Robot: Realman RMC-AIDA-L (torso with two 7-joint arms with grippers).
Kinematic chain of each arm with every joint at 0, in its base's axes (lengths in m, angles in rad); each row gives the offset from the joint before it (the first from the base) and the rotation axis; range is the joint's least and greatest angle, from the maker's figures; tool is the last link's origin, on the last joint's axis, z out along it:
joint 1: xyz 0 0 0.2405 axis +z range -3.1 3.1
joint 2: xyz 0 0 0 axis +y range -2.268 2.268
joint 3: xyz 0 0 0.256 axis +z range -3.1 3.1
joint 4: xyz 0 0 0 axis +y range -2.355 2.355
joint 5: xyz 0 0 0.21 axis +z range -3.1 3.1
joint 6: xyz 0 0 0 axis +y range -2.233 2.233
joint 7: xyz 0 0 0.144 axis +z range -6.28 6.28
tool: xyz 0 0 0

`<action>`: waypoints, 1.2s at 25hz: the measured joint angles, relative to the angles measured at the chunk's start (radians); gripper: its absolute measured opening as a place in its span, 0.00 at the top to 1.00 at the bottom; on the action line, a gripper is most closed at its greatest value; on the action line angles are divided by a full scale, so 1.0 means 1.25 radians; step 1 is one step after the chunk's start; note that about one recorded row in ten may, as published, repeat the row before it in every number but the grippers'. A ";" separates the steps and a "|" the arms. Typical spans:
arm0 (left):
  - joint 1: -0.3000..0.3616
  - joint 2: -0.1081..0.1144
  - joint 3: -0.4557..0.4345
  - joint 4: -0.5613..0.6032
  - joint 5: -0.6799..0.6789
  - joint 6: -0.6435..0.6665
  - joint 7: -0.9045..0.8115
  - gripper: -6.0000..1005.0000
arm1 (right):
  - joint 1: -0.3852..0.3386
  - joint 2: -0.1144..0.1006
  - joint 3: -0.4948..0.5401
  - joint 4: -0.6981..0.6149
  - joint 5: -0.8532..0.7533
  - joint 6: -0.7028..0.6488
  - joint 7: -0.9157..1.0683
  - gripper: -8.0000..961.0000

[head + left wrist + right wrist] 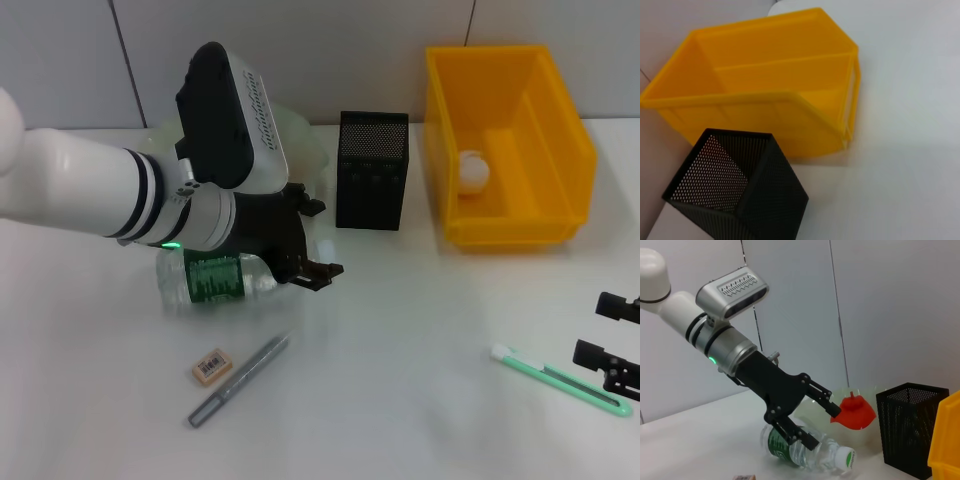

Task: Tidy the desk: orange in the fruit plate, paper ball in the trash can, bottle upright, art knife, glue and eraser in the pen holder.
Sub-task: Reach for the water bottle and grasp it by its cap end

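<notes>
Two spread fingers of the left gripper (817, 417) straddle the lying bottle (215, 278); probably close mid-body, then swing its cap toward twelve o'clock.

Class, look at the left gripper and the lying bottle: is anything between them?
Nothing visible. The left gripper, jaws open, hangs right over the water bottle lying on its side on the desk, with no object between them.
</notes>
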 joint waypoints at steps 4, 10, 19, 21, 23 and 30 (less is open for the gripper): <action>-0.017 -0.001 0.001 -0.025 0.017 -0.012 -0.005 0.19 | 0.010 0.000 -0.009 -0.001 -0.018 0.000 0.009 0.27; -0.019 -0.001 0.012 -0.028 0.019 -0.036 -0.009 0.19 | 0.033 0.002 -0.010 -0.004 -0.051 0.001 0.014 0.27; -0.033 -0.001 0.041 -0.068 0.020 -0.080 -0.020 0.19 | 0.036 0.002 -0.009 -0.004 -0.051 0.001 0.019 0.27; -0.046 -0.001 0.059 -0.092 0.021 -0.099 -0.024 0.19 | 0.037 0.002 -0.009 -0.004 -0.051 0.001 0.020 0.27; -0.057 -0.002 0.077 -0.107 0.021 -0.116 -0.026 0.19 | 0.039 0.002 -0.009 -0.007 -0.051 0.001 0.021 0.27; -0.060 -0.002 0.094 -0.111 0.021 -0.134 -0.033 0.19 | 0.045 0.002 -0.009 -0.014 -0.051 0.001 0.021 0.27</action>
